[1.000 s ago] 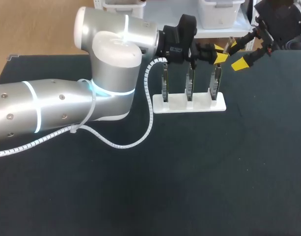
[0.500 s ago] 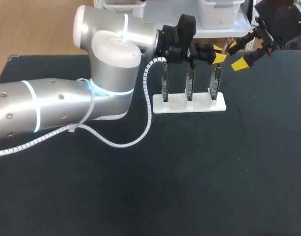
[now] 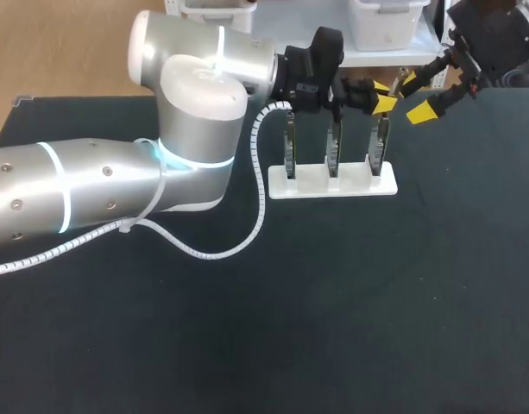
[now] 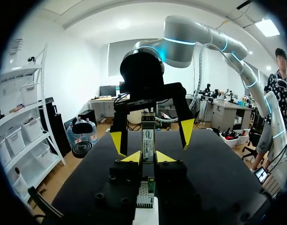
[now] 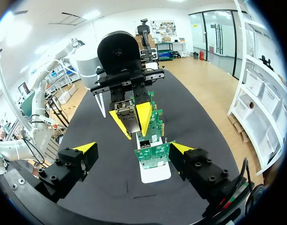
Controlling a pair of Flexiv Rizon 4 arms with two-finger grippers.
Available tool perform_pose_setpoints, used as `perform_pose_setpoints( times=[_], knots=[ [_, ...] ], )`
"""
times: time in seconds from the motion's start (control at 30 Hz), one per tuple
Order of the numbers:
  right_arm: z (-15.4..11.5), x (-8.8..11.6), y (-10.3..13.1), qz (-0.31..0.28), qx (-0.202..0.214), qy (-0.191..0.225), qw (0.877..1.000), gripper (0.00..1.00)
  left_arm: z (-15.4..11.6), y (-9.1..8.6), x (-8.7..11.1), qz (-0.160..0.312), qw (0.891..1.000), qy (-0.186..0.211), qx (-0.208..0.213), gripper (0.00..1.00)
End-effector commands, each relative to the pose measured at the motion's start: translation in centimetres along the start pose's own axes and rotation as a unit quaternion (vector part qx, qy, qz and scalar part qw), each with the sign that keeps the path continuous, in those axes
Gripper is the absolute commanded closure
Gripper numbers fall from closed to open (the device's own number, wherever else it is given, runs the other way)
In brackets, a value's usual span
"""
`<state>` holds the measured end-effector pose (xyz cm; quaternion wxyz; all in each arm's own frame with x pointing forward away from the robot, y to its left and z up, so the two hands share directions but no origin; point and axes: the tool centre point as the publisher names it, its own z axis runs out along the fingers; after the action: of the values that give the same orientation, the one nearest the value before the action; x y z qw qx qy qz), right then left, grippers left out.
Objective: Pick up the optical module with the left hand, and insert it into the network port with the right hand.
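1. The optical module (image 4: 148, 137) carries one white label (image 4: 147, 140) along its face. The print on it includes an Intel logo. No other writing shows on the desk (image 3: 350, 310).
2. Counted: one module, one white base (image 3: 333, 185), and three upright circuit boards (image 3: 332, 148) slotted in a row in that base. There are two grippers.
3. The base stands near the desk's far edge, right of its middle.
4. The left arm comes in from the desk's left edge, bent at the elbow, with its wrist lying level and pointing toward the right edge.
5. The left gripper (image 4: 149, 157) is clamped on the module, one yellow tip on each side. It holds the module in the air above the board nearest the right edge.
6. In the left wrist view a perforated metal cage (image 4: 143, 199) sits on the board under that gripper. It is probably the network port.
7. The right arm enters at the desk's far right corner, its gripper angled down toward the module.
8. The right gripper (image 3: 415, 98) has its fingers spread wide, one on either side of the module's free end and touching nothing.
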<state>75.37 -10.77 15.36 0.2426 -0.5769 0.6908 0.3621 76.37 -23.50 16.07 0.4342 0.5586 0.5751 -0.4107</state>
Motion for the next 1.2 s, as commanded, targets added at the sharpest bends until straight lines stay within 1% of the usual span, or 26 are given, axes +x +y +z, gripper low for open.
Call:
perform_pose_setpoints(
  times=[0.03, 0.6, 1.13, 1.2],
  knots=[
    [0.03, -0.02, 0.05, 0.000, 0.001, 0.000, 1.000, 0.00, 0.20, 0.39, -0.15, 0.002, 1.000, 0.004, 0.004, 1.00],
    [0.03, -0.02, 0.05, 0.000, 0.001, 0.000, 1.000, 0.00, 0.33, 0.67, -0.44, 0.013, 1.000, 0.004, 0.006, 1.00],
    [0.03, -0.02, 0.05, 0.000, 0.001, 0.000, 1.000, 0.00, 0.33, 0.67, -0.44, 0.013, 1.000, 0.004, 0.006, 1.00],
    [-0.35, 0.34, 0.03, 0.005, 0.014, 0.012, 1.000, 0.00, 0.33, 0.67, -0.44, 0.013, 1.000, 0.004, 0.006, 1.00]
  ],
)
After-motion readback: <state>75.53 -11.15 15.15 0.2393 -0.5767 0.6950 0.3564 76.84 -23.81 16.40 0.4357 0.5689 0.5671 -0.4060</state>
